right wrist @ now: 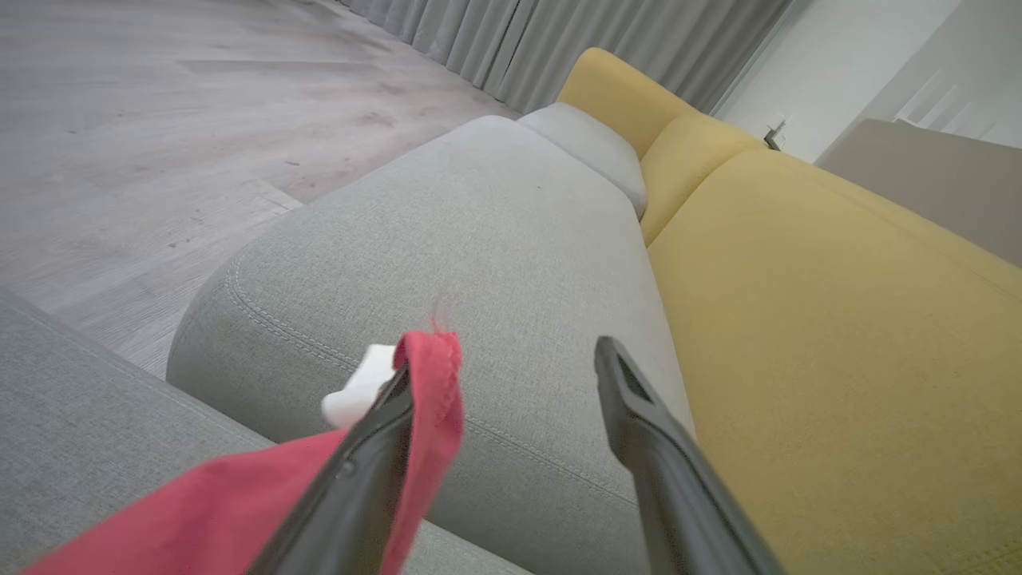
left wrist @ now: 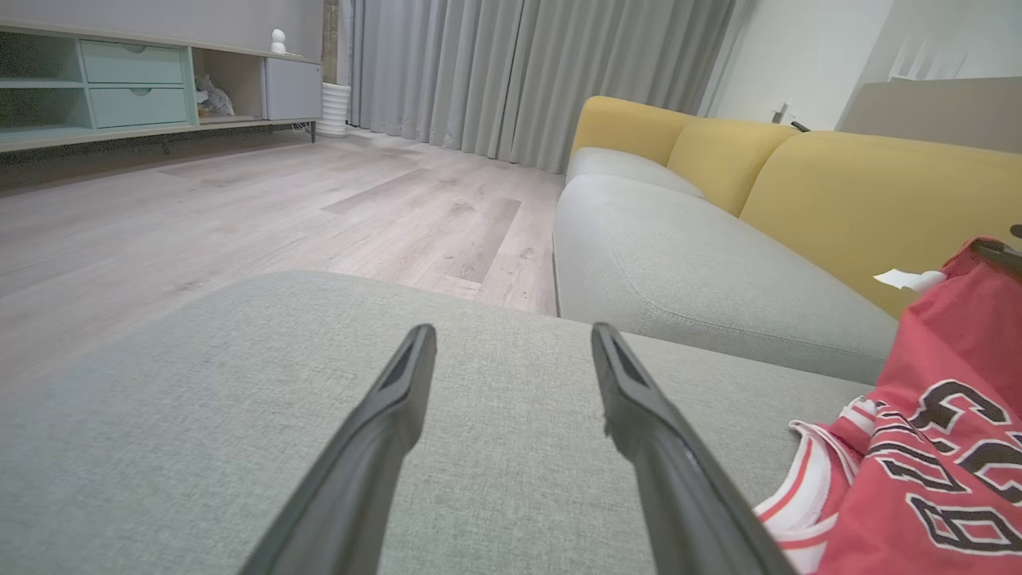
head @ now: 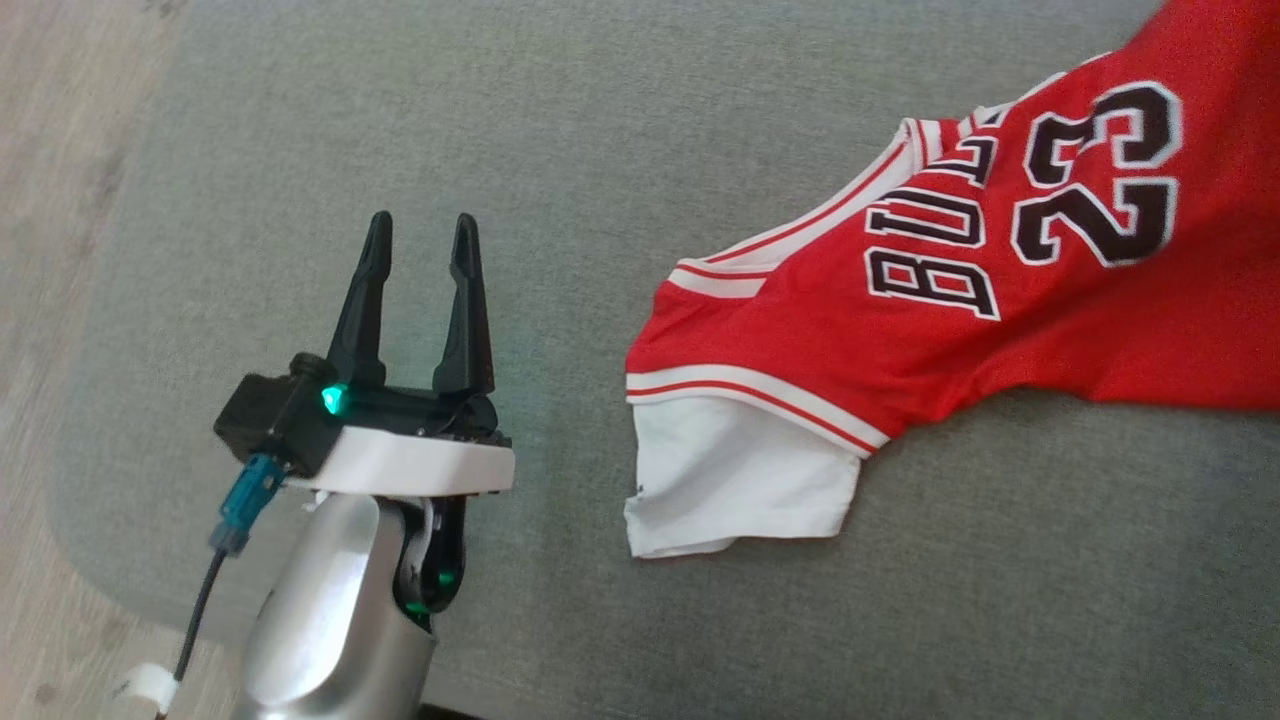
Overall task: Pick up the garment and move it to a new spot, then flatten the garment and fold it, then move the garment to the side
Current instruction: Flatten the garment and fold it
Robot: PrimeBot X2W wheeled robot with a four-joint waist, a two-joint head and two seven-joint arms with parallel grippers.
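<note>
Garment point(head: 930, 340) lies on the grey cushion point(head: 560, 130).

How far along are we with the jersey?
Not done yet: the jersey lies on the grey cushion, apparently placed. In hand: the right gripper is open, red hem draped over one finger, not clamped; the left gripper is open beside the jersey, apart from it. Left: it is rumpled and unfolded, so flattening, folding, moving aside.

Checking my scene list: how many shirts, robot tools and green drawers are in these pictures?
Shirt: 1
Tools: 2, the left tool and the right tool
Green drawers: 2
Total: 5
</note>
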